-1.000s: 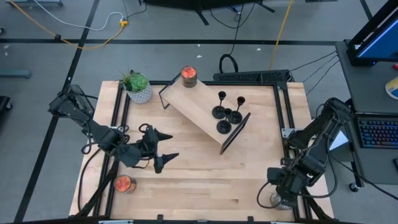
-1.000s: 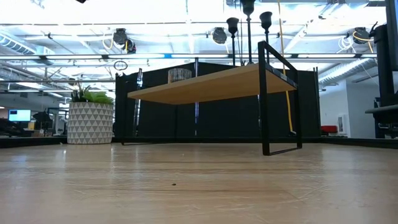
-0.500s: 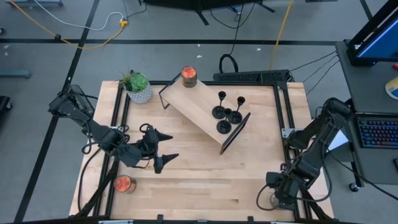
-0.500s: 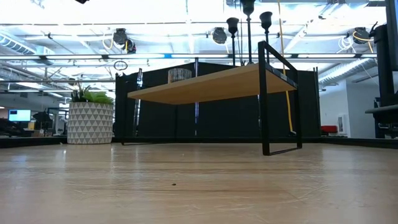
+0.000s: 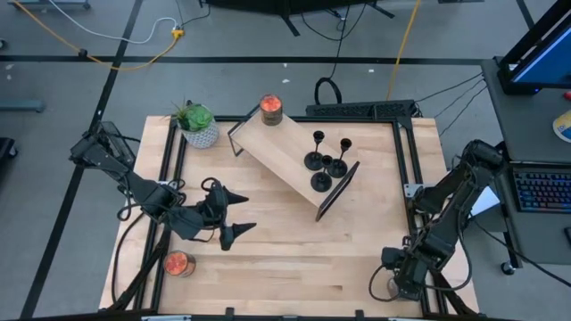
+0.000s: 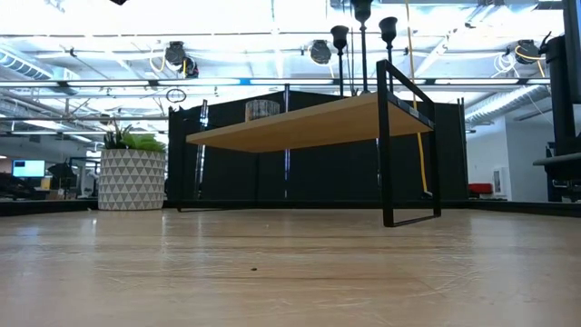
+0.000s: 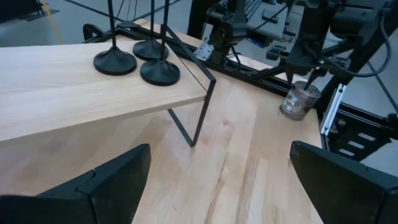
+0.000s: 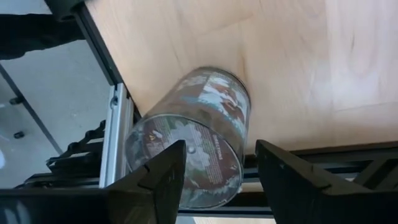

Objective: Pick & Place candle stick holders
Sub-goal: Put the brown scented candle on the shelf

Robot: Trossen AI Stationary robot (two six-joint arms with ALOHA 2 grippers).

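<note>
The right gripper (image 5: 393, 287) sits slightly nearer the table's (image 5: 294, 254) front right corner than a second ago; its fingers stand apart above a patterned jar (image 8: 196, 140), whose label cannot be read, beside the metal edge rail (image 8: 115, 121). The left gripper (image 5: 234, 217) hangs unmoved, jaws wide and empty, over open tabletop. Farther back, three candle stick holders (image 5: 325, 160) stand on the raised wooden shelf (image 5: 281, 143), near its right end.
</note>
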